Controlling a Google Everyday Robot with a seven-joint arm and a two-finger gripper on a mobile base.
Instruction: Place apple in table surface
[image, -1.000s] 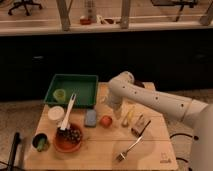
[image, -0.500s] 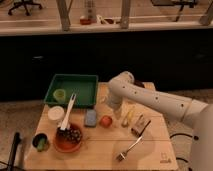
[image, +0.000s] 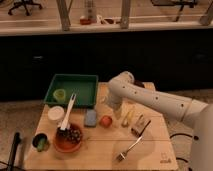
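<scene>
The apple (image: 105, 121) is small, round and orange-red. It rests on the light wooden table surface (image: 150, 145), just right of a blue sponge (image: 90, 118). My white arm reaches in from the right and bends down over the table. The gripper (image: 116, 110) hangs at its end, just above and to the right of the apple, very close to it. I cannot tell whether it touches the apple.
A green tray (image: 72, 90) holding a small yellow-green item stands at the back left. An orange bowl (image: 66, 140) with dark grapes and a white utensil, a white cup (image: 56, 114) and a green cup (image: 41, 142) are at the left. A yellow item (image: 128, 117), a brown block (image: 140, 125) and a fork (image: 129, 149) lie right of the apple.
</scene>
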